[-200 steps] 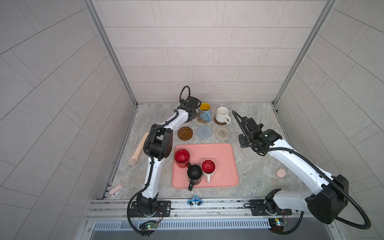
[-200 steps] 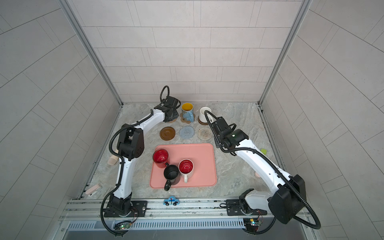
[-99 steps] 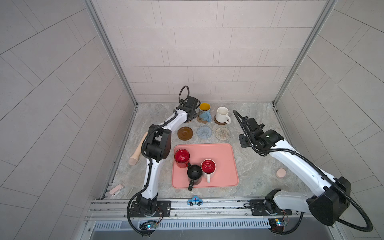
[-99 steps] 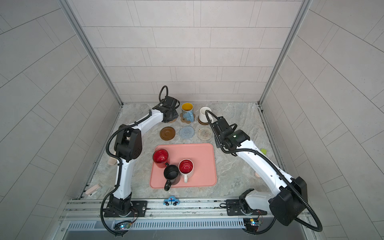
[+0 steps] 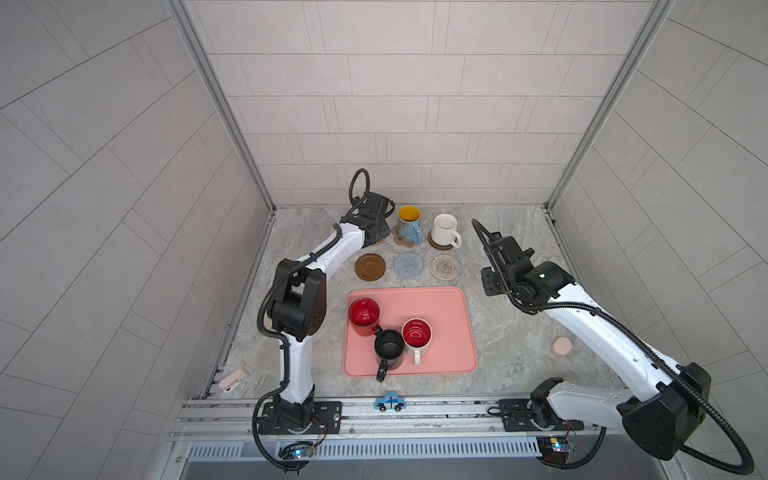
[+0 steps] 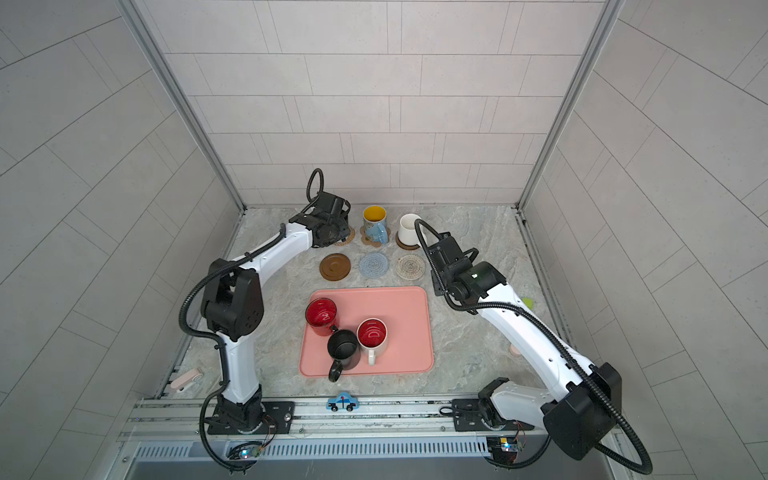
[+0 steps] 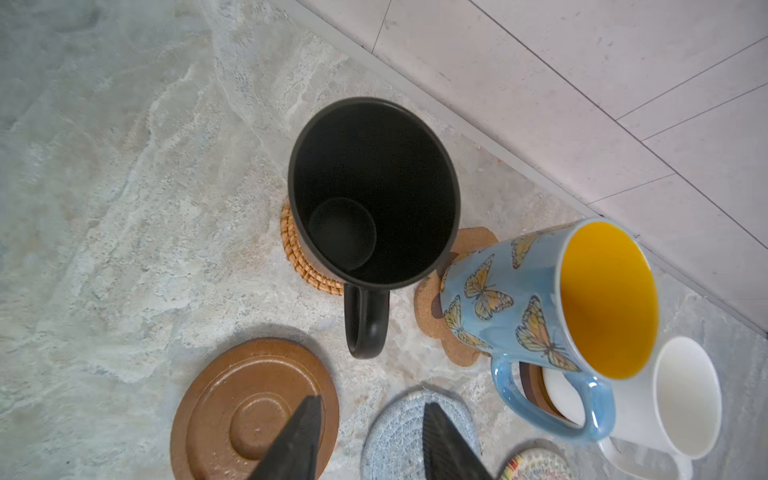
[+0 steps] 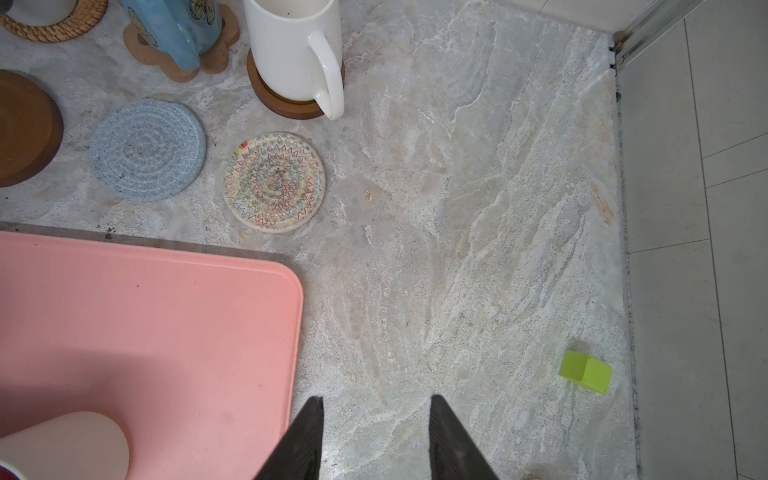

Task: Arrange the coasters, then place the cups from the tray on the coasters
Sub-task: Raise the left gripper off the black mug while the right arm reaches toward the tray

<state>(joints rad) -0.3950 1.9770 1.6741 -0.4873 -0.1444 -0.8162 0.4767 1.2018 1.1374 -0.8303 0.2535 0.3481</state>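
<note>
As both top views showed, three mugs sat on the tray (image 5: 449, 307) toward its 8 o'clock corner: red mug (image 5: 364, 316), second black mug (image 5: 388, 348), white/red mug (image 5: 416, 334). At the tray's 12 o'clock lay a bare row: brown coaster (image 5: 370, 268), grey-blue coaster (image 5: 409, 265), cream coaster (image 5: 445, 266). Farther toward 12, blue mug (image 5: 409, 224) and cream mug (image 5: 444, 228) were on coasters.

Left wrist: black mug (image 7: 374, 187) stood on the rattan coaster (image 7: 293, 245), blue mug on the paw coaster (image 7: 430, 307). Left gripper (image 7: 371, 403) was partly spread, empty, clear of the mug.

Right wrist: right gripper (image 8: 376, 399) was partly spread, empty, over table (image 8: 457, 249) at the tray's 2 o'clock.

My read: coasters arranged, three of six mugs placed, three left. No legible writing, only butterflies (image 7: 482, 286) on the blue mug.
</note>
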